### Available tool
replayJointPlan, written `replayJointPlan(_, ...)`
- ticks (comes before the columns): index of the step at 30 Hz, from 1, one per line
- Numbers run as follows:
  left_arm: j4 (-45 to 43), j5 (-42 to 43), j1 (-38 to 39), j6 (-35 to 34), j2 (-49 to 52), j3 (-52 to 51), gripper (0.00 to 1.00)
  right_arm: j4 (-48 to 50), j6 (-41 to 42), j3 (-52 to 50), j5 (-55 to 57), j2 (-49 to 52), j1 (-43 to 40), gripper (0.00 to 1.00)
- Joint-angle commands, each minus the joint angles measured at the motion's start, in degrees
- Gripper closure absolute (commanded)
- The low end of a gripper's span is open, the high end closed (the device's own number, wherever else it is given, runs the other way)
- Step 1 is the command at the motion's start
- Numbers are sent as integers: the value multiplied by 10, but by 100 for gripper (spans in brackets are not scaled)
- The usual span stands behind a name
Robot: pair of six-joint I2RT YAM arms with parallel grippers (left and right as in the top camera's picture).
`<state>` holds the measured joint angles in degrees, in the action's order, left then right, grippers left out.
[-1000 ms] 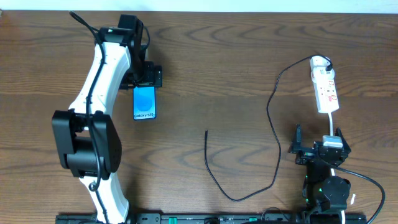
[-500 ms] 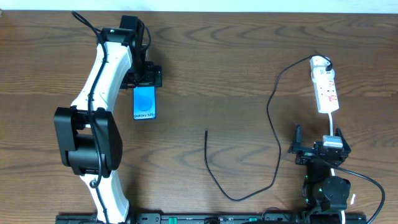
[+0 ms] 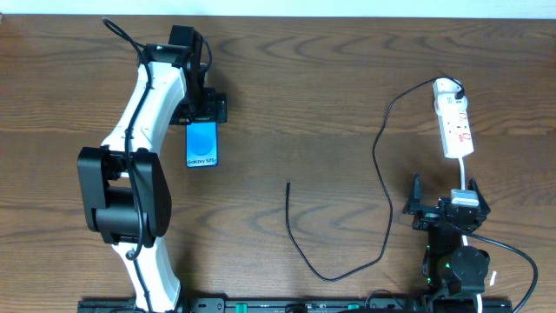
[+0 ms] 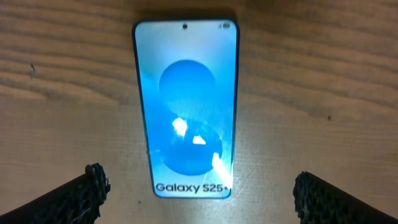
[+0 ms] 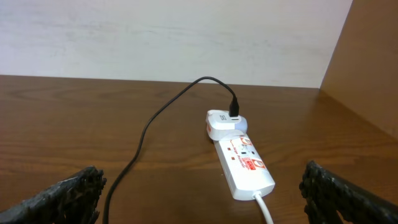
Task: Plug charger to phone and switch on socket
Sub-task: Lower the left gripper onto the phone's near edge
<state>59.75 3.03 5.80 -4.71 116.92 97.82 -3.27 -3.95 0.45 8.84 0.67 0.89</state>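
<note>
In the lower right of the overhead view, the right claw (image 3: 444, 186) sits parked with its jaws spread wide and empty, just below the socket (image 3: 455, 126). The charger (image 3: 300, 252) loops across the bottom centre. Its free tip lies mid-frame on the bare worktop (image 3: 330, 87), well apart from the phone (image 3: 201, 144) at upper left.

Over the past second only the left arm's elbow has crept slightly. The left claw (image 3: 205, 111) stays released at the phone, so we judge the phone is not plugged in yet.

Only the left wrist view shows the fingers (image 4: 84, 193) flanking the phone's lettered end without touching it. Only the right wrist view shows a white adapter (image 5: 221, 124) seated in the socket. We cannot tell the switch position.
</note>
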Motion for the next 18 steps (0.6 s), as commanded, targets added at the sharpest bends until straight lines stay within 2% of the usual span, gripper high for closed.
replayJointPlan(1,-15,-7,1,-5,9,-10,2,-1,7,-1,6,-4,3,1)
replayJointPlan(6,-46,-7,1,-5,15,-29,3,-1,7,-1,6,-4,3,1)
replayJointPlan(18,-48,-9,0,-5,37,-35,3,-1,7,-1,6,-4,3,1)
